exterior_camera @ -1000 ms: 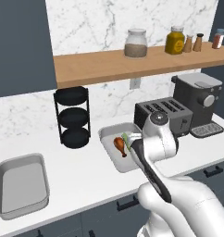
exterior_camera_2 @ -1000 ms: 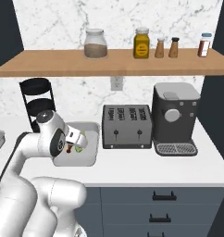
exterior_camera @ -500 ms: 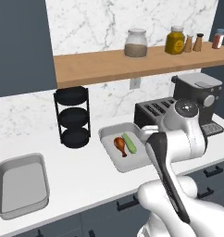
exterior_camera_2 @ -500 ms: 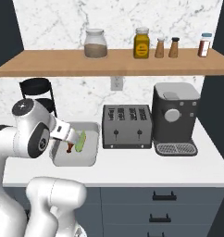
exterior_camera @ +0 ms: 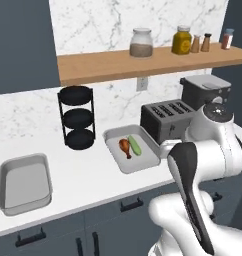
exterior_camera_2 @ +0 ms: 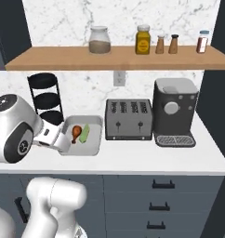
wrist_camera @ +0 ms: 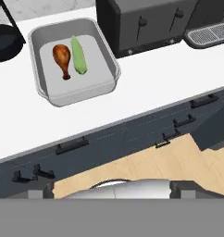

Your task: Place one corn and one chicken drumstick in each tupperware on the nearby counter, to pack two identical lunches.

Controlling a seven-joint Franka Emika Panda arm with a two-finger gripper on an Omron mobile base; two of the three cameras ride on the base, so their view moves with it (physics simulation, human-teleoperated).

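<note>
On the white counter (exterior_camera: 88, 175) a grey tupperware (exterior_camera: 143, 164) holds one orange-brown chicken drumstick (exterior_camera: 125, 146) and a green-husked corn (exterior_camera: 135, 145), lying side by side. A second tupperware (exterior_camera: 23, 182) stands empty at the far left. From above, the hand view has the filled tupperware (wrist_camera: 109, 69) with its chicken drumstick (wrist_camera: 62, 58) and corn (wrist_camera: 78, 55). My gripper (wrist_camera: 113, 189) is open and empty, drawn back high over the counter's front edge, apart from the tray. In the right base view the hand (exterior_camera_2: 54, 138) hangs at the filled tupperware's (exterior_camera_2: 93, 148) left rim.
A black three-tier rack (exterior_camera: 77, 117) stands behind the trays. A dark toaster (exterior_camera: 165, 120) sits right of the filled tray, with a coffee machine (exterior_camera_2: 174, 111) beyond it. A wooden shelf (exterior_camera_2: 114, 58) with jars runs above. Drawers (wrist_camera: 132, 134) and wooden floor lie below.
The gripper hung over the filled tray with the green corn at its fingers; the corn now lies beside the drumstick, and the hand has pulled up and back from the tray.
</note>
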